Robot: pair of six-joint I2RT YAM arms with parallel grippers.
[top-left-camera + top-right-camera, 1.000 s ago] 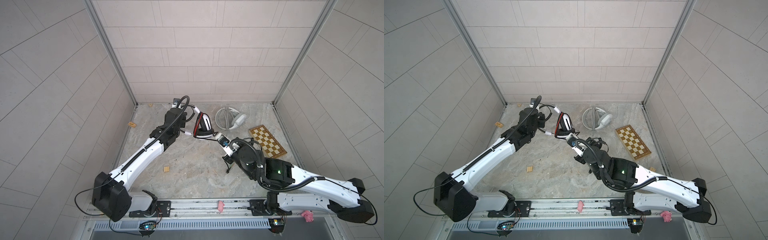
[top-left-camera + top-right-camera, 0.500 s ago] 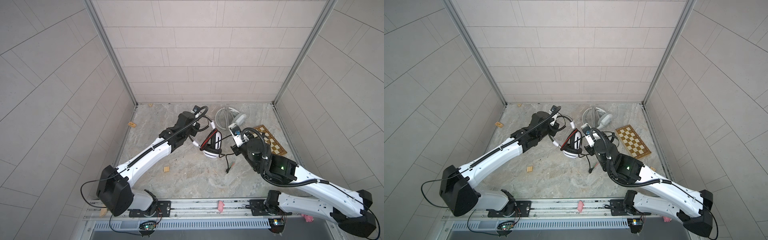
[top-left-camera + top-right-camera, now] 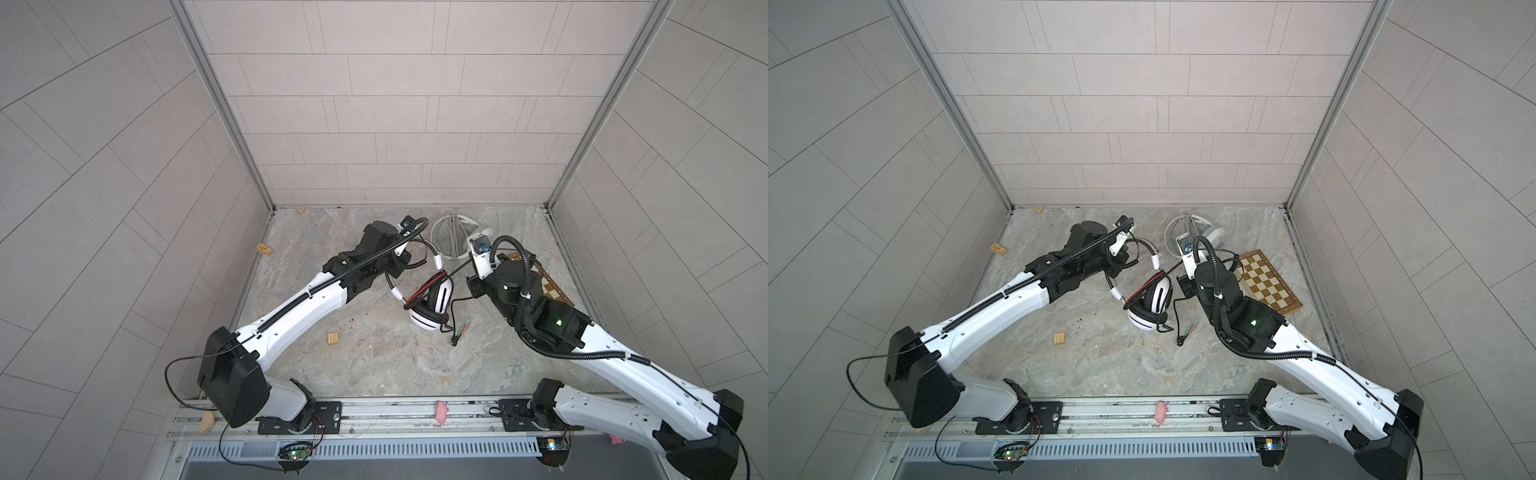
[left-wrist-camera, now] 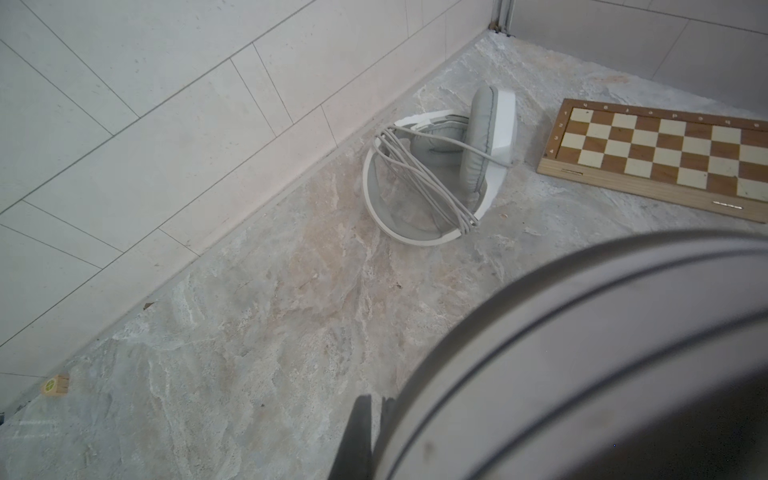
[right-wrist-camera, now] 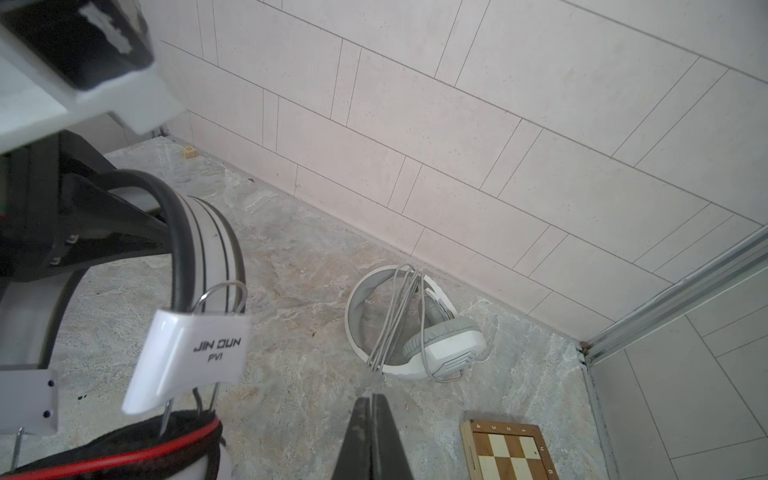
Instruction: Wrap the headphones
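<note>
Left claw [image 4: 374, 424] pinching headband of striped headset [image 3: 430, 305]; right claw [image 5: 372, 405] pressed together, hold on black-red cable [image 3: 426, 288] unclear. Best: cable taut, turns snug across cups, headband steady.

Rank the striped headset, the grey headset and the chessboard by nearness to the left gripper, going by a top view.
1. Striped headset, at centre, its headband held in the left gripper.
2. Grey headset, just behind and to the right.
3. Chessboard, farthest, on the right.

Headset [image 3: 432, 299] at the middle of the surface [image 3: 374, 365], its cable [image 3: 454, 328] trailing front right, second headset [image 3: 454, 237] behind it near the back wall [image 3: 395, 124], chessboard [image 3: 1268, 282] right of both, block [image 3: 333, 338] front left.
</note>
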